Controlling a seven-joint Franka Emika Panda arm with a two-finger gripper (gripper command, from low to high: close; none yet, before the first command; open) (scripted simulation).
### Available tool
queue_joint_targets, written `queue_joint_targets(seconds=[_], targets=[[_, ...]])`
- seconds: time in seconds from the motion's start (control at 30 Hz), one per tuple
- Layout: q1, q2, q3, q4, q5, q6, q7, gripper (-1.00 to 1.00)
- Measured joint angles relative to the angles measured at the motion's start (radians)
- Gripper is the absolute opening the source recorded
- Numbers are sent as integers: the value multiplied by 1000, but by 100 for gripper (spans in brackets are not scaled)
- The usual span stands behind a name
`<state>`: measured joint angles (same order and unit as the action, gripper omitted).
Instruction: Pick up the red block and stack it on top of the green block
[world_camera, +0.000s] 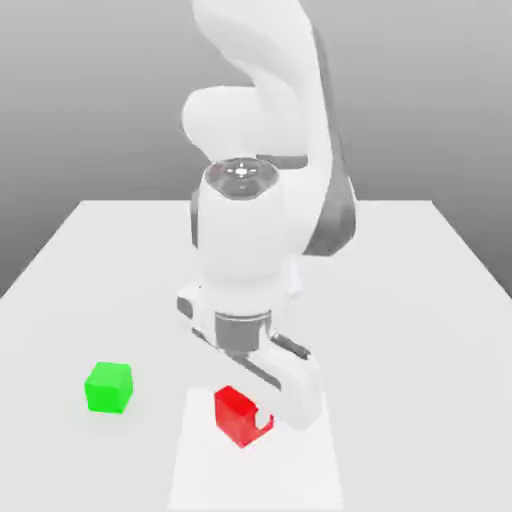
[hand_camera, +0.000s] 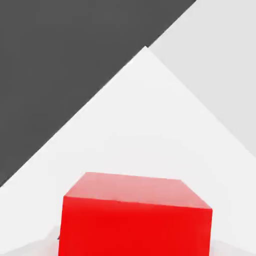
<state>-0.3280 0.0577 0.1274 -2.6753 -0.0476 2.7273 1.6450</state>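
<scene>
Right now I judge I'm at the grasp step: the white arm's gripper (world_camera: 262, 418) is down at the small, glossy red cube (world_camera: 240, 414), which sits on the white bench (world_camera: 400, 300) near its front edge. One finger (world_camera: 300, 395) stands against the cube on the exterior view's right. I cannot tell whether the fingers are pinching it or merely straddling it. In the hand view the red cube (hand_camera: 135, 217) looms close, flat-faced, crisp-edged and squarely seated. The small bright green cube (world_camera: 108, 387) rests apart, toward the exterior view's left. Next I'd need a firm squeeze confirmed, then a straight lift before carrying across to the green cube.
</scene>
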Motion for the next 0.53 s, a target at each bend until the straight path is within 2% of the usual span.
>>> queue_joint_targets(seconds=[0.2,0.43,0.47,0.53], targets=[[-245,-167,-110,-110,39,-52,207,-100],[-274,16,-128,-118,44,142,243,-100],[-274,35,-127,-118,45,160,242,100],[-274,35,-127,-118,45,160,242,100]])
